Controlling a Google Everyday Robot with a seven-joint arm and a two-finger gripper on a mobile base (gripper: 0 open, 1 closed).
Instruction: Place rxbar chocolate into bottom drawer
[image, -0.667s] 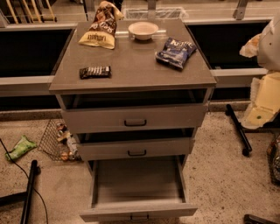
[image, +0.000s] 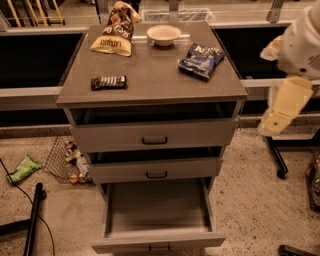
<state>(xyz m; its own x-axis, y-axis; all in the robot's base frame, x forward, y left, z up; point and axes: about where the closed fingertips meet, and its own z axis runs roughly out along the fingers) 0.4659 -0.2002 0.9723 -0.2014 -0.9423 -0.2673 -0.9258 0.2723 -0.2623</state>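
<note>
**Long reach to a flat bar, narrow drop below**

The rxbar chocolate (image: 109, 82) lies flat on the bench top, close to the left edge and nearer the front-left corner than the back. The gripper (image: 282, 107) hangs off the right edge, well apart from the bar. It carries nothing, and it is fully open.

A straight crossing from there passes over the blue chip bag (image: 201, 60) near the right edge and could drag it. The bar is thin, so a shallow pinch may skid it toward the left edge and off.

The bottom drawer (image: 159, 242) stands pulled out, but the middle drawer (image: 156, 171) is shut above it. A release too far back would likely bump the bar against the shut drawer, so the drop belongs toward the drawer's front.
</note>
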